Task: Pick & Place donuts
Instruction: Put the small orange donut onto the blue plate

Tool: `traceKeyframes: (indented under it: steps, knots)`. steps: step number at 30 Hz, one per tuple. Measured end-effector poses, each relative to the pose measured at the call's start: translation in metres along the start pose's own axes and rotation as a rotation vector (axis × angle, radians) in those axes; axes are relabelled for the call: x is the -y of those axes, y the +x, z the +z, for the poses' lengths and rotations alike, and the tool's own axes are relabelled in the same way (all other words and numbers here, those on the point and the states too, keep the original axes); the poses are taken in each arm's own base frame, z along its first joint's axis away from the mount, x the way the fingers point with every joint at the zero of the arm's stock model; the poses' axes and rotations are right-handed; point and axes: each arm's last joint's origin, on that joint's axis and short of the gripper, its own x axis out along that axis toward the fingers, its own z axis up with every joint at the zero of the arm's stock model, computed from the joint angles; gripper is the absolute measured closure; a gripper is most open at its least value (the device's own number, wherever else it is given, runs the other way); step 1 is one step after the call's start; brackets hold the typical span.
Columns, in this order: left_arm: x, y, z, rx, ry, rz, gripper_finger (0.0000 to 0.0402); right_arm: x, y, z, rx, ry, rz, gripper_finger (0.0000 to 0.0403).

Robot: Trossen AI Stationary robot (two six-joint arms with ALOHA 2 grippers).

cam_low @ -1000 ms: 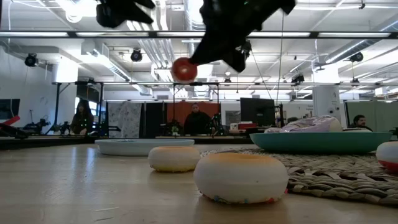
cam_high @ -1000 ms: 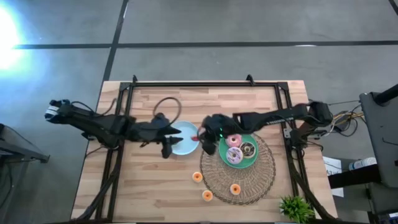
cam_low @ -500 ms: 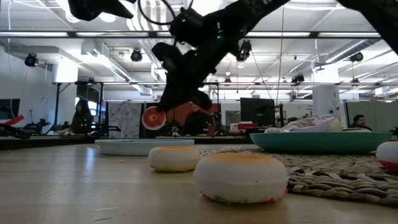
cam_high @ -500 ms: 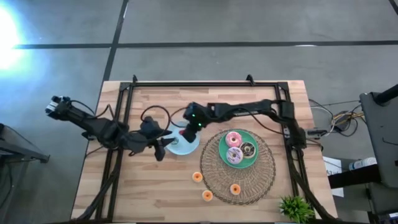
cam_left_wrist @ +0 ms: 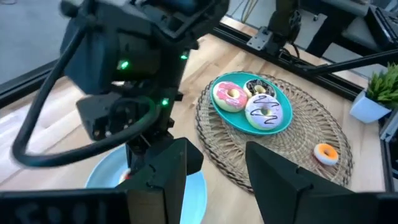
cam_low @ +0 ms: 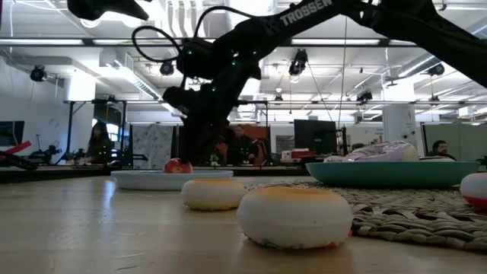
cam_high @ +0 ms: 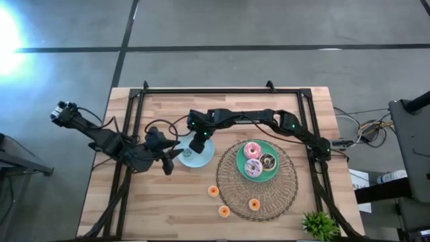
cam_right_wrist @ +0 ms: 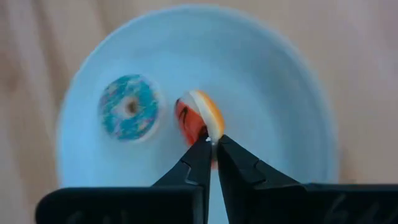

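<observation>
Right tool (cam_right_wrist: 211,144) pinched on orange mini donut (cam_right_wrist: 200,119), down at light-blue plate (cam_right_wrist: 298,93)
Donut stands on edge just ahead of the tips, at plate level; teal mini donut (cam_right_wrist: 130,107) flat beside it. Left tool (cam_left_wrist: 214,168) partly open, empty, hovering beside the plate. Tabletop (cam_high: 168,202) has three more orange minis

table (cam_high: 161,208): wood | on it: blue plate (cam_high: 205,153), wicker mat (cam_high: 282,195), apparently three orange donuts (cam_high: 213,191)

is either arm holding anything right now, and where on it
The right end effector pinches a small orange donut by its rim, on edge over the light-blue plate. The left end effector is open and holds nothing.
</observation>
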Motion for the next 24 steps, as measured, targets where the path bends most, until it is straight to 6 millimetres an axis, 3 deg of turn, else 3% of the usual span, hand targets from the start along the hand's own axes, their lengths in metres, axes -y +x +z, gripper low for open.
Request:
traceKeyframes:
  steps: [8,15,18,24]
  knots:
    - [-0.005,-0.0081,-0.0061,0.012,-0.013,0.058,0.0262,0.0003,-0.0099,0.0089,0.068,-0.122,-0.15,0.0332]
    - [-0.0071,-0.0083,-0.007,0.01,-0.013,0.077,0.0262,0.0056,-0.0032,0.0006,0.017,-0.102,-0.151,0.0298]
    - [-0.0073,-0.0083,-0.0072,0.01,-0.011,0.079,0.0262,0.0076,-0.0028,0.0007,0.004,-0.078,-0.105,0.0314]
    - [-0.0073,-0.0083,-0.0072,0.012,-0.013,0.081,0.0262,0.0071,-0.0041,0.0035,0.01,-0.034,-0.049,0.0385]
